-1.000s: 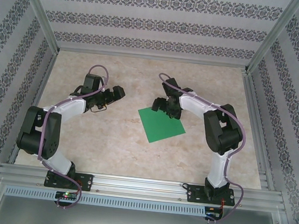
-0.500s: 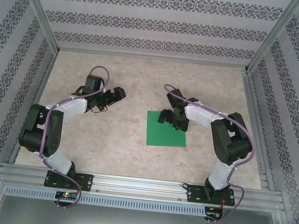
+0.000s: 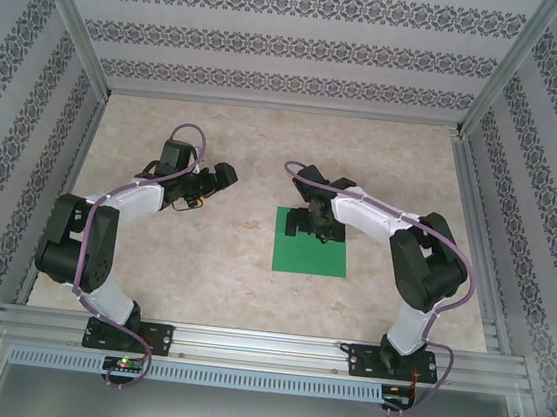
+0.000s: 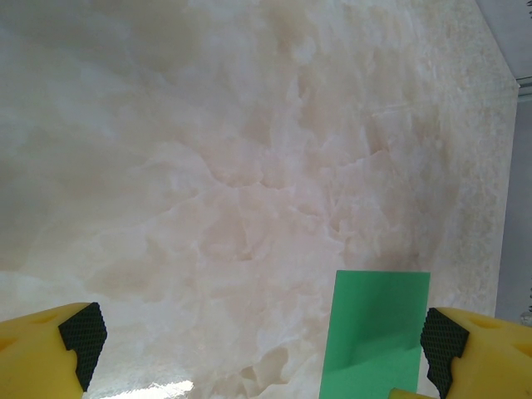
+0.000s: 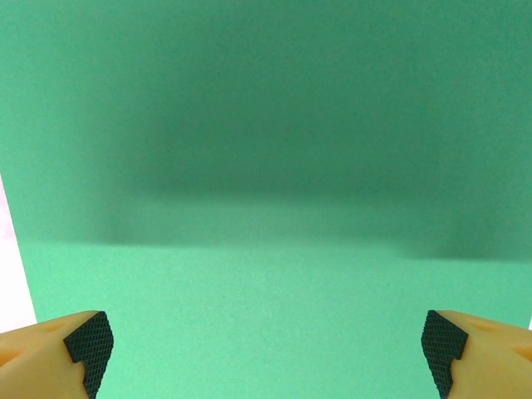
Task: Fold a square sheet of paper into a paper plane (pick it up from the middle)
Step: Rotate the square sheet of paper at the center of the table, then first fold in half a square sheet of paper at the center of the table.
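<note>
The square sheet of paper (image 3: 308, 255) is bright green and lies flat on the marble tabletop right of centre, its sides in line with the table edges. My right gripper (image 3: 305, 224) hangs low over the sheet's far half, jaws wide open. In the right wrist view the green sheet (image 5: 266, 166) spreads under the open gripper (image 5: 266, 345), nothing between the pads (image 5: 87, 341). My left gripper (image 3: 211, 183) is open to the left of the sheet, apart from it. In the left wrist view the sheet (image 4: 374, 332) lies by the right pad (image 4: 440, 341) of the open gripper (image 4: 262, 349).
Bare marble tabletop (image 3: 222, 263) surrounds the sheet. Patterned walls and metal frame posts (image 3: 489, 87) close in the back and sides. An aluminium rail (image 3: 263, 348) carrying both arm bases runs along the near edge.
The sheet has turned from tilted to square with the table and shifted right. The right gripper has moved over its far half and opened a little wider. The left arm barely moved.
</note>
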Tool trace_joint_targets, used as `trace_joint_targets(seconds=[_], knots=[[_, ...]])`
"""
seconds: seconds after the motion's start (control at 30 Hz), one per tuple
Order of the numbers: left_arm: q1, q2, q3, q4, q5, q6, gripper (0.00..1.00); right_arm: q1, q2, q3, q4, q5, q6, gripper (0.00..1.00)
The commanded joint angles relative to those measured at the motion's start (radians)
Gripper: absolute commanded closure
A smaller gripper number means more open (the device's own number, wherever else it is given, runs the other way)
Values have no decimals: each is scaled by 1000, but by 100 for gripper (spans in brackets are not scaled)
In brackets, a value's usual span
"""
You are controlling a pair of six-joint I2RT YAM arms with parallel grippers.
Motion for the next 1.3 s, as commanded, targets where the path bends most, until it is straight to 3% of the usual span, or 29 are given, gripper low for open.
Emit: trace_joint_targets(seconds=[0.0,0.23,0.7,1.07,1.27], knots=[[-9,-21,-3,16,12,4,0,16,31,26,-33,21,-16,2],[-10,-7,0,12,17,3,0,16,80,32,-23,-30,-6,6],[-11,0,2,4,19,2,0,18,159,16,-38,-12,8,10],[-14,-7,0,-1,25,-2,0,13,147,0,-9,-26,19,15],[-23,-2,-3,6,39,-14,0,3,114,-11,28,-54,26,29]])
